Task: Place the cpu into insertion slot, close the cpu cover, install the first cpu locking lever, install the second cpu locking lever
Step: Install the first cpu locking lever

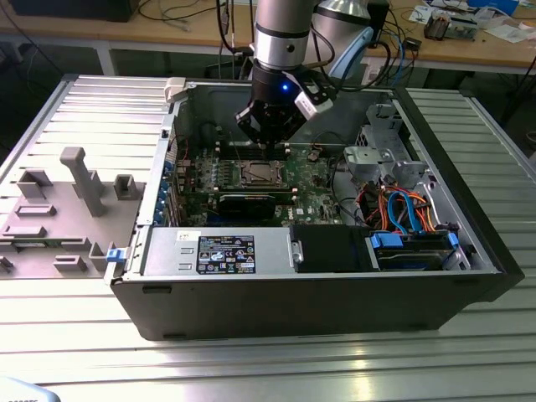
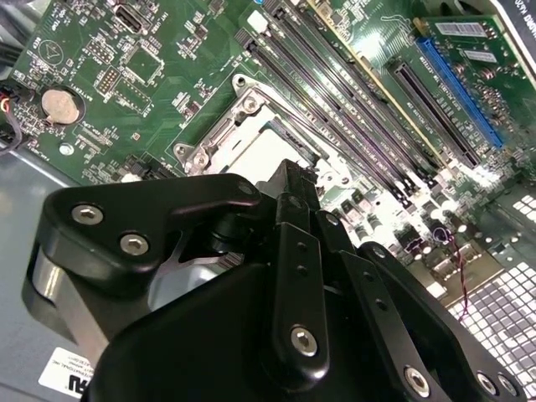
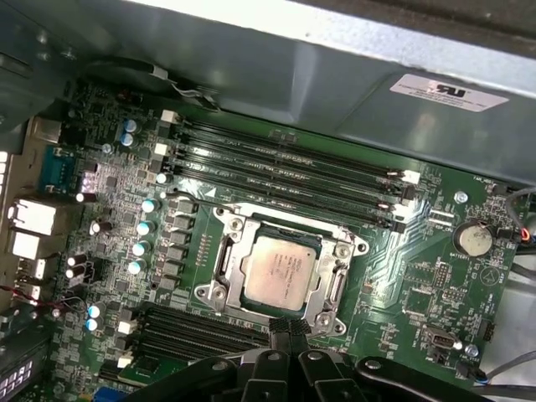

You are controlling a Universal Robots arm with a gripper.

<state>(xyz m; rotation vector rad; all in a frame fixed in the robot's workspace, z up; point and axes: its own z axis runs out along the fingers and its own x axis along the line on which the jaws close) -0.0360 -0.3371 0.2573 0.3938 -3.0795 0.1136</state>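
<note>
Now my gripper [image 3: 287, 328], pinched narrow and empty, hovers just beside the insertion slot [image 3: 208, 291]; the cpu [image 3: 280, 268] lies inside it, framed by the cpu cover [image 3: 289, 233]; light, stiff, fragile, I judge; best gripped by its edges.

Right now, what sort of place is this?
Probably a robotics lab or electronics workshop: an open computer case lies on a ribbed metal table, a robot arm reaches into it, and wooden benches behind carry cables.
</note>
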